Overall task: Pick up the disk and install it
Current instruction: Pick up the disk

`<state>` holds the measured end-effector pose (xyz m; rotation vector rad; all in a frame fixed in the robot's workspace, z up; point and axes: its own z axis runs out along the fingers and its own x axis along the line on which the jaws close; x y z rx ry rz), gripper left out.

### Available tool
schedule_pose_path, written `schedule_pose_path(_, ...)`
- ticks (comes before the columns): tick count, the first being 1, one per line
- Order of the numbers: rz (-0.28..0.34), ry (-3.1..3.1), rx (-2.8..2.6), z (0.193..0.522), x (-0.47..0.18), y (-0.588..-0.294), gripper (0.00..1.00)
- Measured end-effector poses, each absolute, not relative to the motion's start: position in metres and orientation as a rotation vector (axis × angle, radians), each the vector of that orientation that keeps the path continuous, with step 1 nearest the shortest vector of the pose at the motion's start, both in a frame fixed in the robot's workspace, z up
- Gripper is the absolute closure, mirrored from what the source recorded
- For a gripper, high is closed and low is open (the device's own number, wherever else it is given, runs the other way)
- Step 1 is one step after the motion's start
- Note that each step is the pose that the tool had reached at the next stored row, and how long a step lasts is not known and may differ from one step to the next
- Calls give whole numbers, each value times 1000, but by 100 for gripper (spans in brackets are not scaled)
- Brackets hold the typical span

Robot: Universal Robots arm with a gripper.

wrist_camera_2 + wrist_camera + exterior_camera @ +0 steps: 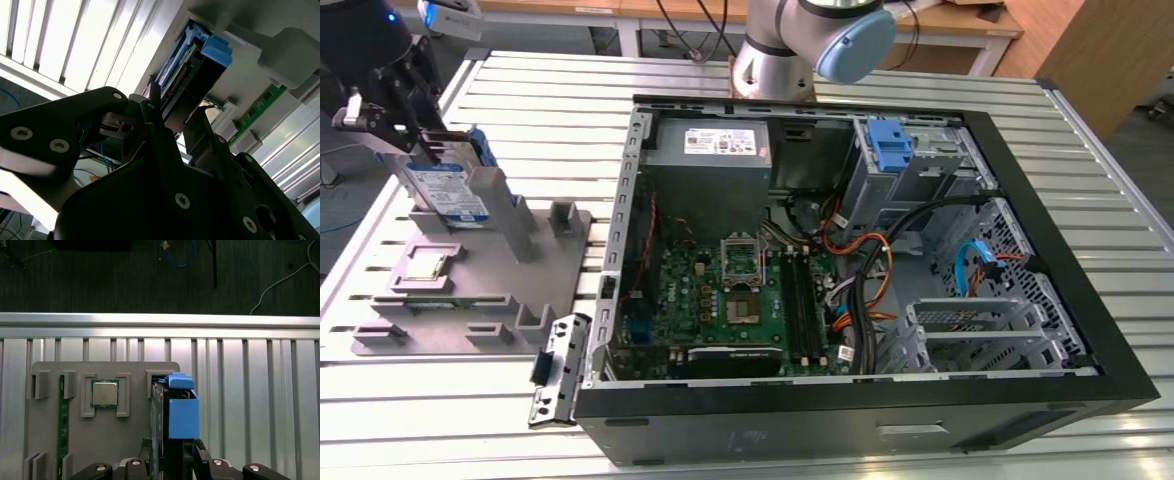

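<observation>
Where it stands on edge in a slot of the grey fixture plate point(494, 290), at the exterior view's far left, the disk point(450, 192) has its long axis running up out of the plate, leaning a little. Its labelled face is turned toward the camera and its blue bracket runs along the edges. The gripper point(173, 444) sits over its upper end, in line with that long axis, so the disk lies directly between the fingers point(199, 452) rather than off to one side. In both wrist views a dark finger lies flat against each broad face with no gap showing, and I judge them to be pinching the disk. Its lower end is still down in the slot. On the same plate a processor chip point(105, 393) and a green memory stick point(62, 425) rest in their own recesses. To the exterior view's right, close beside the plate, the open computer case point(854, 420) lies on its side on the slatted table point(1107, 200). A bare blue latch piece point(890, 145) sits in the drive bay at the case's far right corner. The disk is not yet installed.
</observation>
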<state>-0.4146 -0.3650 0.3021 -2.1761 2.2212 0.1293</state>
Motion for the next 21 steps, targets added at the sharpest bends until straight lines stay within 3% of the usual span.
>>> schedule_pose_path(8,129,2221,-2176,302,-415,-365,55)
schedule_pose_path(10,129,2221,-2176,303,-415,-365,57)
schedule_pose_path(11,129,2221,-2176,302,-415,-365,64)
schedule_pose_path(21,129,2221,-2176,303,-415,-365,64)
